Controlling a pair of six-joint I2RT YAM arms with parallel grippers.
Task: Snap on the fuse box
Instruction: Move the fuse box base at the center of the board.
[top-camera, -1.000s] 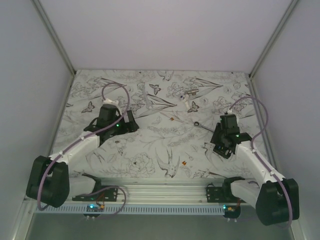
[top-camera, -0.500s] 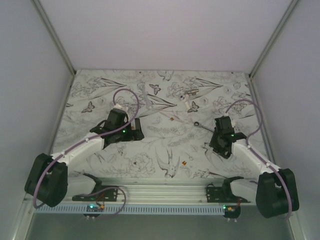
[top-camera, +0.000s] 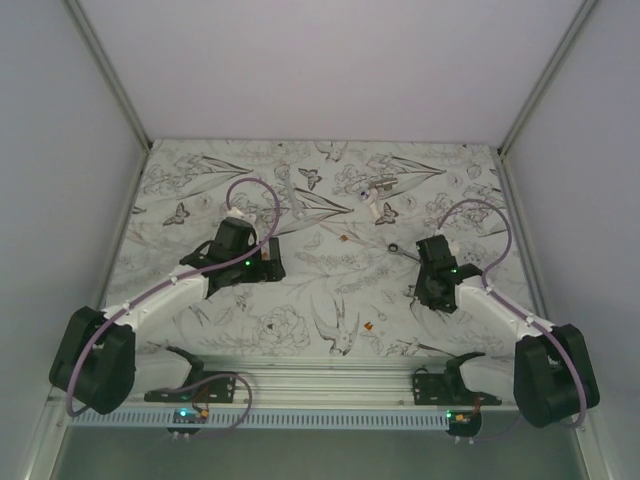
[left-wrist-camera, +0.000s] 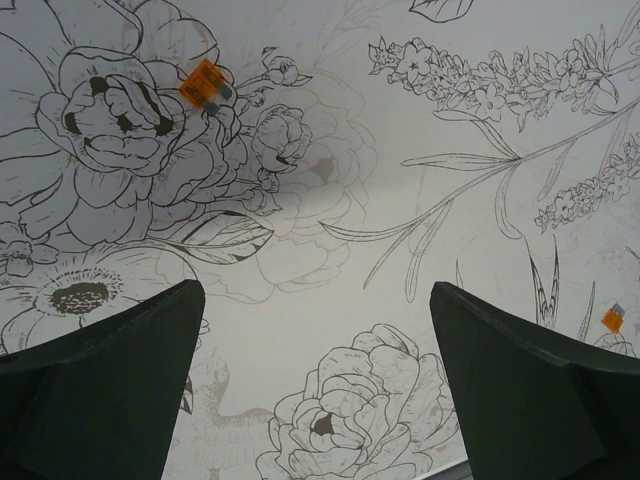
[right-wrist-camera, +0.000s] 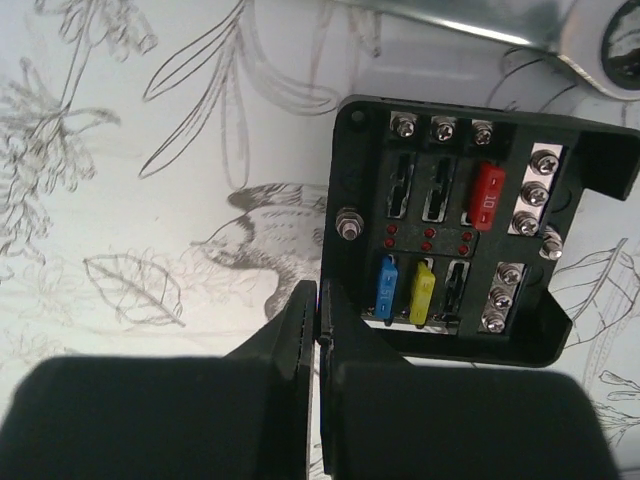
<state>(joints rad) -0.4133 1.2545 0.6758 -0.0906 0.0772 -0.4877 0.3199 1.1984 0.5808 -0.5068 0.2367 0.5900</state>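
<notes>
Black square plastic fuse box (right-wrist-camera: 448, 238): matt, faintly grained shell.
Terminal screw heads (right-wrist-camera: 537, 192): bright, glossy metal.
Red fuse (right-wrist-camera: 487, 197), blue fuse (right-wrist-camera: 387, 283), yellow fuse (right-wrist-camera: 423, 290): smooth, shiny plastic.
Silver wrench (right-wrist-camera: 470, 20): polished metal, catching glare.
White flower-printed table cover (left-wrist-camera: 330, 130): smooth, matt; whether cloth or paper cannot be told.
Dark left gripper fingers (left-wrist-camera: 110, 380): matt plastic.

Silver wrench (right-wrist-camera: 480, 25), orange fuse (left-wrist-camera: 204, 84) on floral cloth (left-wrist-camera: 400, 150)

White-shelled left arm (top-camera: 160, 292) and right arm (top-camera: 503, 305), black joints, looping lilac cables (top-camera: 252, 181), green lights (top-camera: 246, 263), dark wedge-shaped jaws.
</notes>
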